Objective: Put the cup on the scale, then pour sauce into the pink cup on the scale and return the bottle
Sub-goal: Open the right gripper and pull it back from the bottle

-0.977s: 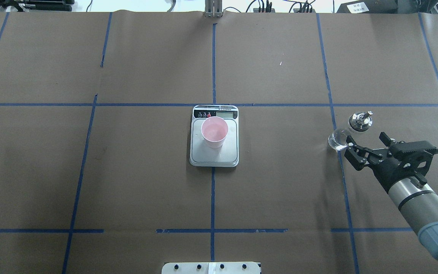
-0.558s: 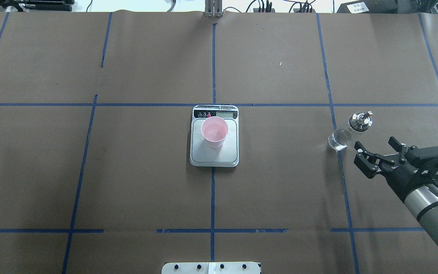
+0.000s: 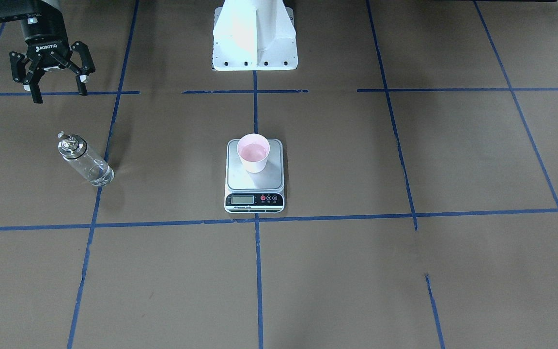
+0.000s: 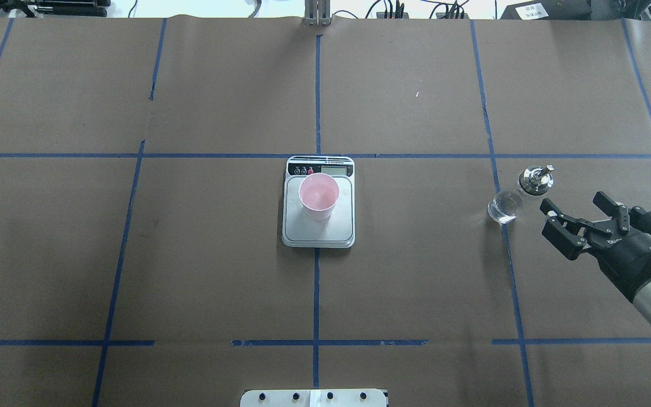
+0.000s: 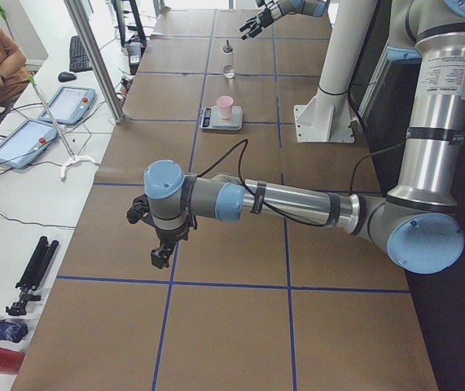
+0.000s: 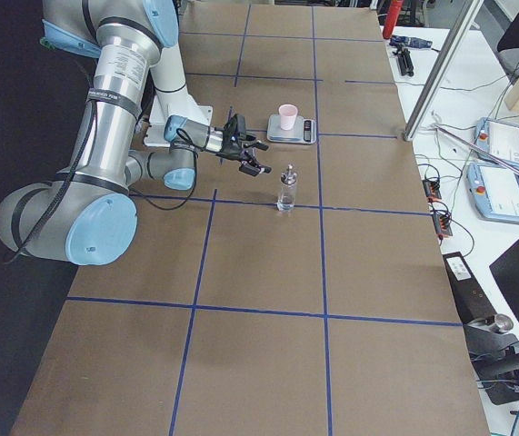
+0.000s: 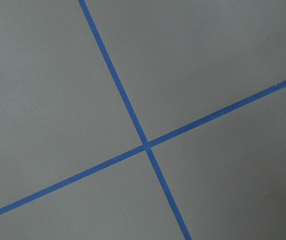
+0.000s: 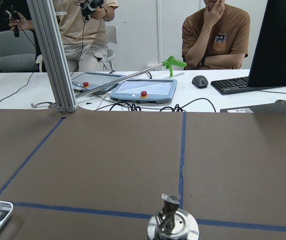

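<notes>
The pink cup (image 4: 319, 195) stands upright on the scale (image 4: 342, 226) at the table's middle; both also show in the front view, the cup (image 3: 254, 152) on the scale (image 3: 271, 179). The clear glass bottle (image 4: 520, 192) with its metal cap stands upright on the table to the right, a little clear liquid at its bottom. My right gripper (image 4: 574, 206) is open and empty, with the bottle beyond it to the left. In the right wrist view the bottle's cap (image 8: 172, 225) sits at the bottom edge. My left gripper (image 5: 155, 257) shows only in the exterior left view; I cannot tell its state.
The robot's white pedestal (image 3: 255, 34) stands at the near table edge. Blue tape lines grid the brown table. Beyond the far edge are an aluminium post (image 8: 52, 55), tablets (image 8: 143, 92) and seated people.
My open right gripper has drawn back from the bottle, toward the right and the robot. The bottle, cup and scale have not moved.
</notes>
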Motion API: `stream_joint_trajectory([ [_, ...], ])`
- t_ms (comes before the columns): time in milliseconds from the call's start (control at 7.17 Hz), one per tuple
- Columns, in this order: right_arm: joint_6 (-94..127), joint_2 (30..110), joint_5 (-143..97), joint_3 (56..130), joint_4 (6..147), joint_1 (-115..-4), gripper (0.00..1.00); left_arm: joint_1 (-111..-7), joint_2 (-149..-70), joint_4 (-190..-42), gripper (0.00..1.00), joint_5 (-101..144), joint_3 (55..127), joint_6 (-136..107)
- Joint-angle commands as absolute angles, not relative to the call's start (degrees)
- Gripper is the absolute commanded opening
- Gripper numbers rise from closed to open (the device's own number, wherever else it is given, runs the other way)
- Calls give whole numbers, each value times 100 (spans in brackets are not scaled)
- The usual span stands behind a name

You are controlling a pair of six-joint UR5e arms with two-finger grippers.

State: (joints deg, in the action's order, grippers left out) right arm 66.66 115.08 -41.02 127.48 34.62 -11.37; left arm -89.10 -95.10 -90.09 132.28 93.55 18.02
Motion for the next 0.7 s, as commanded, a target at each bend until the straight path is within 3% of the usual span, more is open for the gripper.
stream_joint_trajectory([
  [0,6357,11514,-5046,13059,3768,-2006,100,-8912,-9510,-9009,100,13228,9360,1802],
  [279,5700,11322,-6828,13166,4165,-3482,100,-8912,-9510,-9009,100,13228,9360,1802],
  [558,4959,10988,-8545,12790,4394,-4986,100,-8912,-9501,-9009,100,13228,9396,1802],
])
